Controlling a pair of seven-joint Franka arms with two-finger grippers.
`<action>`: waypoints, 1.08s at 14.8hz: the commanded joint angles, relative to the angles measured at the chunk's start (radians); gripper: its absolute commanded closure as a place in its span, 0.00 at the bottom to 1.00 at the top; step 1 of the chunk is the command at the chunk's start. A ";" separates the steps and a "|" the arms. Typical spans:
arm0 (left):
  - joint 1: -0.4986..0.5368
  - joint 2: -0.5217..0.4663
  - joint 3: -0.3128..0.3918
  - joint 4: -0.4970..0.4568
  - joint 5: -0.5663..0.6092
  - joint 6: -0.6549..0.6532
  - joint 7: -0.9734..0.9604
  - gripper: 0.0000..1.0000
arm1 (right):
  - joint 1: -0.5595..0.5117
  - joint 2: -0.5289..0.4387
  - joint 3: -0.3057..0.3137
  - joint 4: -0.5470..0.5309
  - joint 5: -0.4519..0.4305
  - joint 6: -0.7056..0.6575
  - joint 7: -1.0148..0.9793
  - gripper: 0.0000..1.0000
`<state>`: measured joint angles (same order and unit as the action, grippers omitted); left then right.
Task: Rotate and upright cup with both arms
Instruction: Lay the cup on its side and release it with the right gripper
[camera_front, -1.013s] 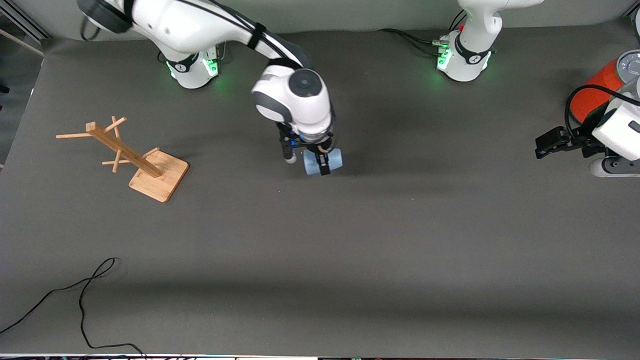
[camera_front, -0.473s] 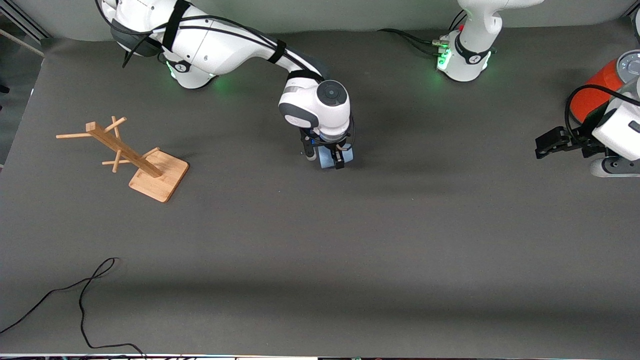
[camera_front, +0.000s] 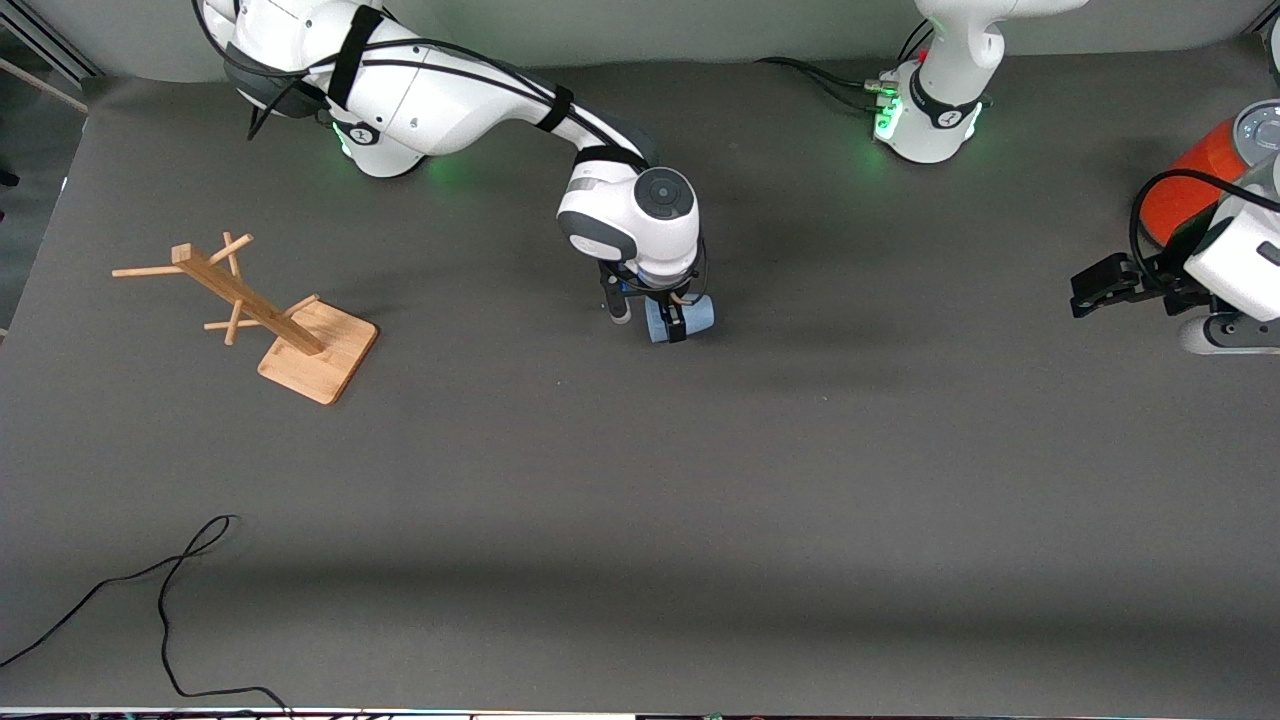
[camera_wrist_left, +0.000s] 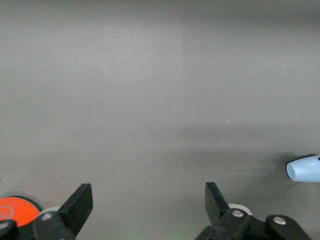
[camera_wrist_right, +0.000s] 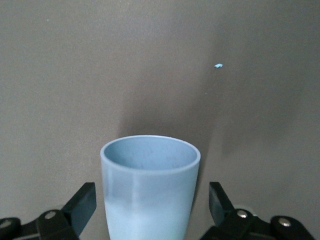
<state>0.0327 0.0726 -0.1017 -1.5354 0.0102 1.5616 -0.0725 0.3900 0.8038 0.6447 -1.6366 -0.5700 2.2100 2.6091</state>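
Observation:
The pale-blue cup (camera_front: 698, 315) lies on its side on the grey table near the middle, its mouth toward the right arm's end. My right gripper (camera_front: 665, 322) points down over it. In the right wrist view the cup (camera_wrist_right: 147, 200) sits between the open fingers of the right gripper (camera_wrist_right: 152, 192), with a gap on each side. My left gripper (camera_front: 1085, 288) waits open and empty at the left arm's end of the table. It is also open in the left wrist view (camera_wrist_left: 148, 192), where the cup (camera_wrist_left: 305, 169) shows small at the edge.
A wooden mug tree (camera_front: 260, 310) stands toward the right arm's end. A large orange-red can (camera_front: 1190, 180) stands by the left arm's wrist and shows in the left wrist view (camera_wrist_left: 15, 210). A black cable (camera_front: 170, 600) lies near the front edge.
My right gripper carried the cup a little toward the left arm's end, lowered it to the table, and its fingers now stand apart from the cup. The left arm has not moved.

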 joint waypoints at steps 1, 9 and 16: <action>-0.010 0.001 0.007 0.009 0.011 0.001 0.014 0.00 | 0.012 -0.011 0.016 0.034 -0.025 -0.073 0.028 0.00; -0.011 0.001 0.007 0.009 0.008 0.001 0.008 0.00 | -0.060 -0.112 0.156 0.157 0.028 -0.278 -0.171 0.00; -0.043 -0.008 -0.018 0.006 -0.001 -0.057 -0.113 0.00 | -0.203 -0.248 0.135 0.294 0.165 -0.444 -0.629 0.00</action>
<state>0.0171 0.0725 -0.1158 -1.5354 0.0079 1.5355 -0.1194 0.2416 0.6106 0.7937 -1.3396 -0.4551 1.7930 2.1187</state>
